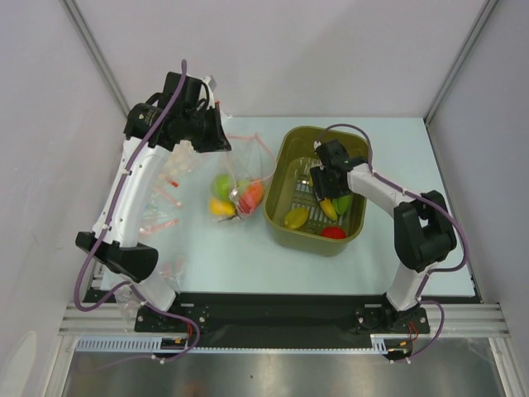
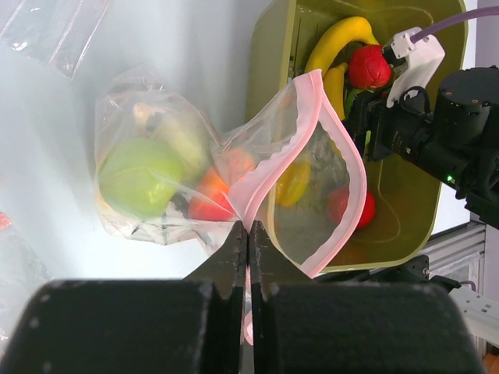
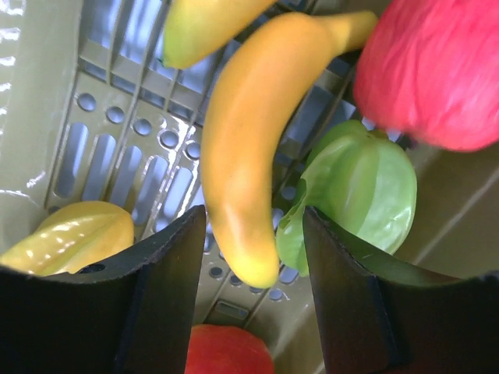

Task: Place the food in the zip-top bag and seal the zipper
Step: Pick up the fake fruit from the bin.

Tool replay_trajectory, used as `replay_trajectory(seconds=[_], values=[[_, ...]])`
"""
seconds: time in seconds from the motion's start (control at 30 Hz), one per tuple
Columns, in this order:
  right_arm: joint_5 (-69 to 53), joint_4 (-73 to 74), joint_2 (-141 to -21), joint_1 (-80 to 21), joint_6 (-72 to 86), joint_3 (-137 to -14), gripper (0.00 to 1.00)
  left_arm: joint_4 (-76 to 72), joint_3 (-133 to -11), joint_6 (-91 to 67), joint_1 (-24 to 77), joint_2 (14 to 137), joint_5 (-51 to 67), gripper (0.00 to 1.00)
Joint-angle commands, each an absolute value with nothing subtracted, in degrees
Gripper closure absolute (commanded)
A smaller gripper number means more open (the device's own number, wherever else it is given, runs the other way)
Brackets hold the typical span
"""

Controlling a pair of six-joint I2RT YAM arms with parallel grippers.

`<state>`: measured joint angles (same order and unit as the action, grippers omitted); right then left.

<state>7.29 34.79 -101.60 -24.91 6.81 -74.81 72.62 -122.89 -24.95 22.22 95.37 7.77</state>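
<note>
The clear zip-top bag [image 1: 237, 187] lies left of the tub with its mouth held up. It holds a green apple [image 2: 140, 176] and orange-red pieces [image 2: 210, 199]. My left gripper [image 2: 249, 231] is shut on the pink zipper strip [image 2: 315, 117], and the mouth gapes open towards the tub; this gripper also shows in the top view [image 1: 223, 145]. My right gripper [image 3: 253, 234] is open inside the tub, its jaws on either side of the tip of a yellow banana [image 3: 249, 140]. A green piece [image 3: 360, 187], a red tomato [image 3: 226, 354] and a yellow fruit [image 3: 70, 234] lie close by.
The olive-green tub [image 1: 289, 157] stands right of the bag with solid walls and a slotted floor under my right gripper [image 1: 324, 186]. Other clear bags with red marks [image 1: 161, 203] lie at the left by my left arm. A red fruit [image 3: 437, 70] sits behind the banana.
</note>
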Motion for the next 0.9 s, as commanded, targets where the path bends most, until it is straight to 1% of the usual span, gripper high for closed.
replay_trajectory(seconds=[0.0,0.33,0.43,0.6,0.83,0.87], values=[[6.5,34.6,-104.8,-24.7,6.7,-76.3,0.42,70.8,-126.0,-24.5,22.2,95.2,9.1,1.00],[5.9,37.5,-108.5,-25.3,6.9,-79.4,0.43,70.5,-125.8,-24.6,22.2,95.1,9.1,0.99],[8.3,37.2,-106.4,-25.9,6.9,-79.6,0.43,70.3,-125.8,-24.7,22.2,95.1,9.2,1.00],[8.7,37.3,-104.1,-26.0,6.5,-79.9,0.40,70.3,-125.6,-24.7,22.2,95.2,9.1,1.00],[8.9,38.4,-109.2,-25.9,7.4,-80.7,0.43,70.0,-125.6,-24.6,22.2,95.2,9.2,1.00],[8.5,38.6,-109.9,-25.9,7.5,-81.1,0.46,70.1,-125.4,-24.5,22.2,95.2,9.2,1.00]])
